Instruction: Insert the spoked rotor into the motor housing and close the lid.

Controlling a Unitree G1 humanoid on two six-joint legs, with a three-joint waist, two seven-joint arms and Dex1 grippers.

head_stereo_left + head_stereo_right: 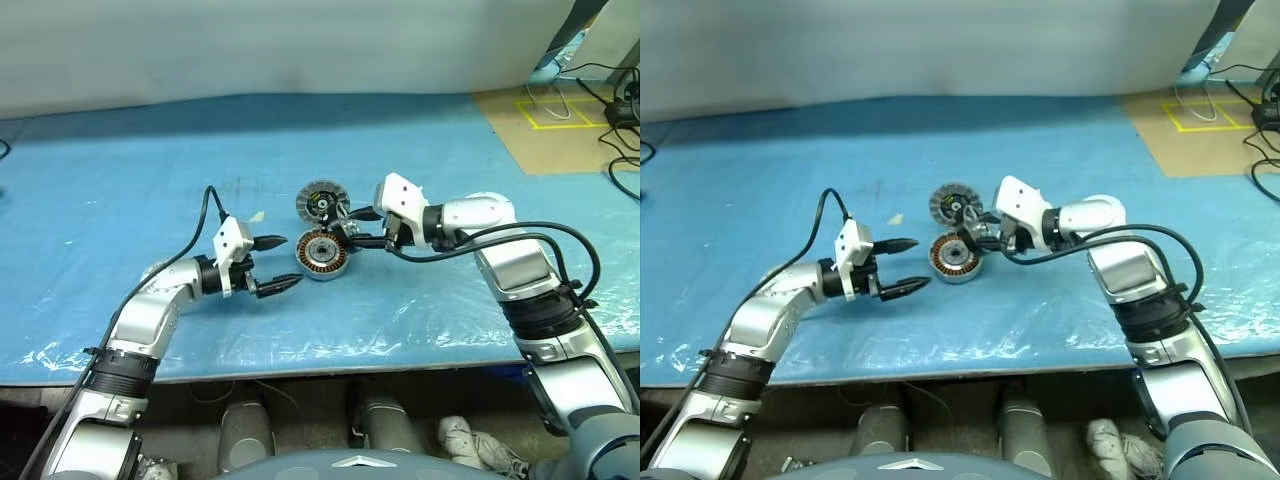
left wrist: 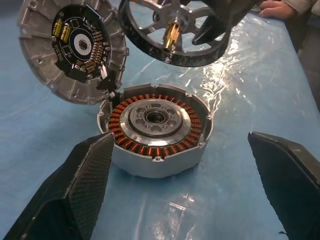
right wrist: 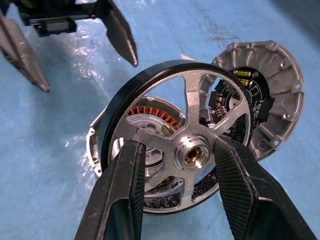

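The motor housing [image 1: 322, 254], a short silver can with copper windings around a silver hub, sits open on the blue sheet. The lid [image 1: 320, 203] stands tilted just behind it, its dark circuit-board face showing and its edge at the can's rim. My right gripper [image 1: 350, 234] is shut on the spoked rotor [image 3: 192, 102], a black-rimmed silver wheel with a brass shaft. The rotor hangs tilted above the housing's far right side. My left gripper [image 1: 290, 263] is open just left of the housing, level with it, and its fingers [image 2: 80, 185] point at the can without touching it.
A crinkled blue sheet [image 1: 150, 180] covers the table to its front edge [image 1: 300, 365]. Brown board with yellow tape [image 1: 560, 110] and black cables [image 1: 620, 110] lie at the far right. A person's hand [image 2: 277, 7] rests on the sheet beyond the parts.
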